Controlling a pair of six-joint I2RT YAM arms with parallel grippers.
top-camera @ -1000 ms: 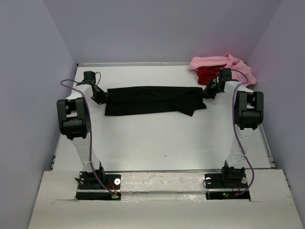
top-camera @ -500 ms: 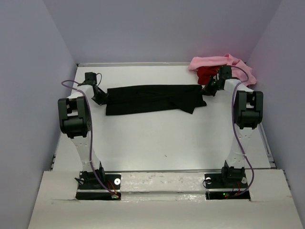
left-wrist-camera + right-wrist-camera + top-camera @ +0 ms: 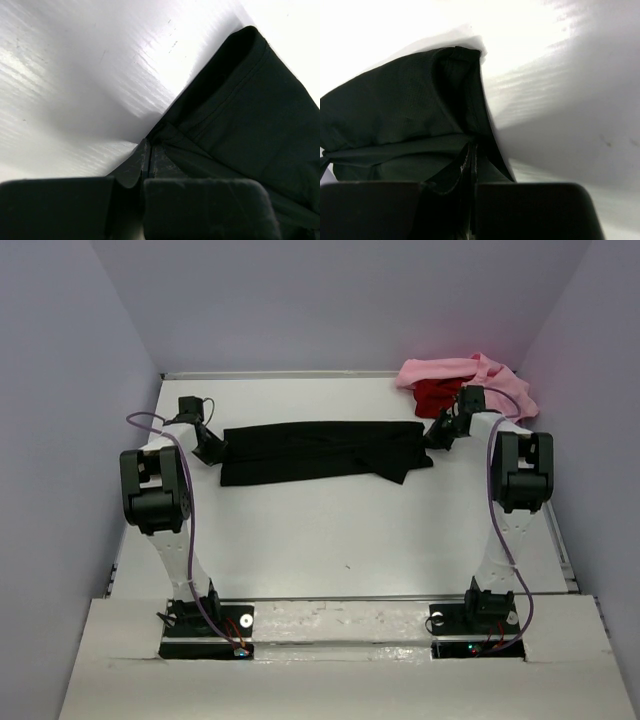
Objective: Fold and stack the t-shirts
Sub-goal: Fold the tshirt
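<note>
Tension is applied to the plain black cloth t-shirt (image 3: 320,448), apparently to flatten its fold: its ends are pinched by the closed fingers of the left gripper (image 3: 214,448) and right gripper (image 3: 432,436). It is stretched across the far half of the white table (image 3: 330,540), long axis left to right; the neck end cannot be told.

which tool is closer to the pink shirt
Right. The right tool grips the black shirt beside the pink shirt; the left tool holds the black shirt's other end, much farther away.
</note>
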